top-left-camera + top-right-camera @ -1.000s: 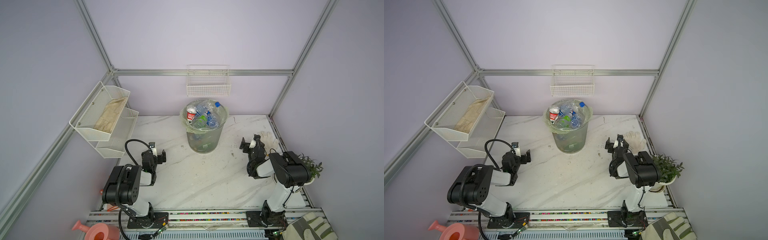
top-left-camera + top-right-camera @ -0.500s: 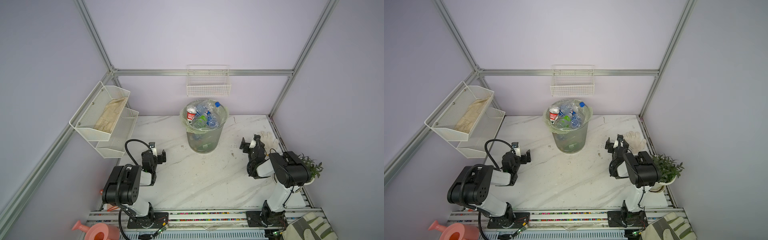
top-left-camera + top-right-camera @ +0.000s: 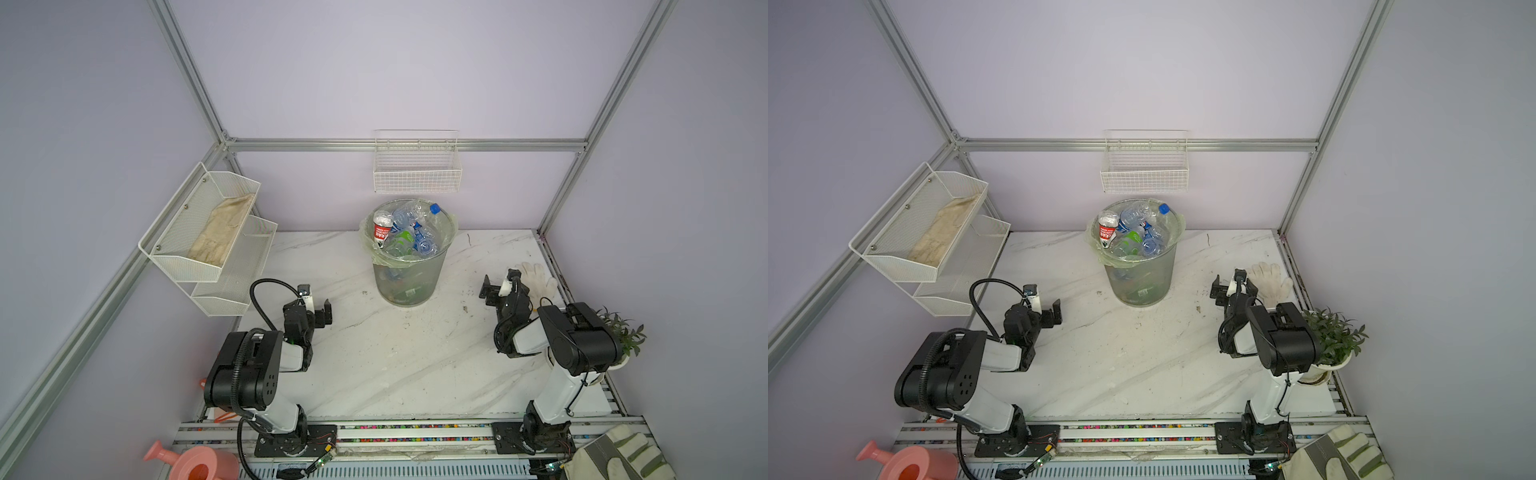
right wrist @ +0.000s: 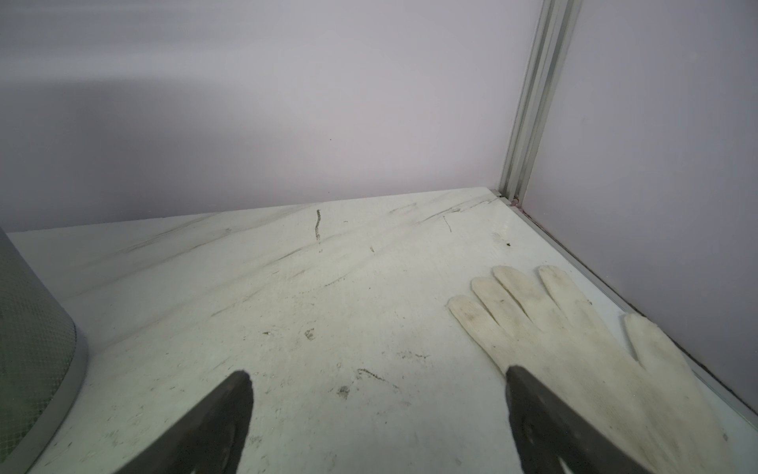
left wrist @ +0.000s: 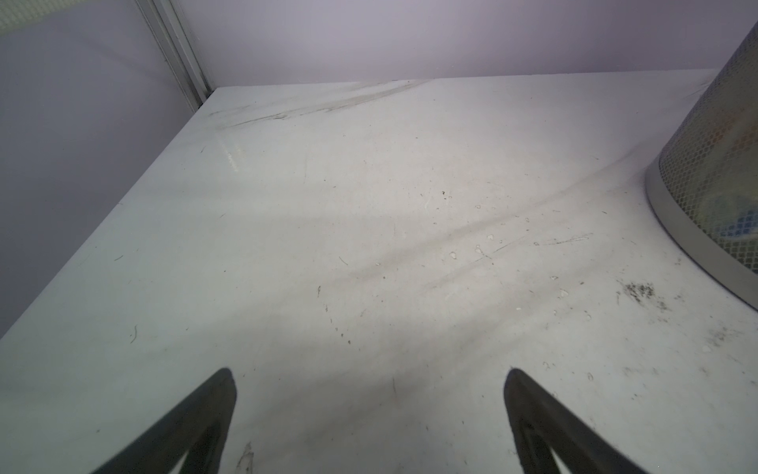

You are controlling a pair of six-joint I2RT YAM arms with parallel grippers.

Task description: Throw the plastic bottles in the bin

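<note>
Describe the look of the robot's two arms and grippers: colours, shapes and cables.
The left arm and right arm share chunky black joint housings, white links and black base plates. A ribbed black cable loops along the left arm; the right carries thinner black wires. The left gripper and right gripper are black, their dark fingers tapering to rounded tips.

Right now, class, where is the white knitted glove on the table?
In both top views the white glove lies flat at the right edge of the table, beside the open right gripper, beyond the potted plant and right of the bin.
</note>
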